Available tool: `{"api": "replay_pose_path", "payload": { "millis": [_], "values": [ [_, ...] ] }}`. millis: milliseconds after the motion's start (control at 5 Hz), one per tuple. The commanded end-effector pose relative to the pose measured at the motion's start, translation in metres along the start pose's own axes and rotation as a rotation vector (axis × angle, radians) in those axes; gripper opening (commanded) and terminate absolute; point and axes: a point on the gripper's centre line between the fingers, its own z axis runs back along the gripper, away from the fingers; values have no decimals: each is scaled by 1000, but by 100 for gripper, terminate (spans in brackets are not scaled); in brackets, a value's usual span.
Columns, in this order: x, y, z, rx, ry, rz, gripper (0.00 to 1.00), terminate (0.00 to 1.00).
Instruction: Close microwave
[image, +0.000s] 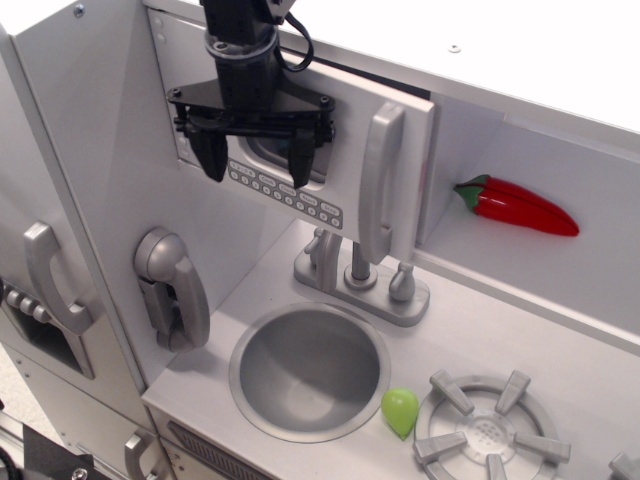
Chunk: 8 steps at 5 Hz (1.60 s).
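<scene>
The microwave (330, 150) sits in the toy kitchen's upper compartment, its door nearly flush with the frame, tall handle (378, 180) at the door's 3 o'clock edge. The claw (254, 158) hangs spread before the door's window, gripping nothing. A red pepper (515, 205) lies at 3 o'clock; the sink (310, 372) at 6.

Open-jawed end effector (254, 157) against nearly shut microwave (350, 150) door, above sink (310, 372).

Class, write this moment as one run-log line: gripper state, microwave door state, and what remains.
gripper: open, holding nothing, in front of door | microwave door: nearly shut, slight gap at handle side | remaining: press door flush
</scene>
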Motion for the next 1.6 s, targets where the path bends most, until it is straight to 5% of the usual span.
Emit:
{"api": "replay_pose_path", "payload": {
  "millis": [0,200,400,600,800,1400],
  "values": [
    [18,-7,8,-23,-79,1,100,0],
    [15,-6,7,-49,-124,-18,100,0],
    [13,-5,8,-103,-246,-52,100,0],
    [10,1,8,-62,-79,-66,100,0],
    [-9,21,8,-22,22,-85,100,0],
    [-66,87,27,-40,-12,-205,100,0]
  ]
}}
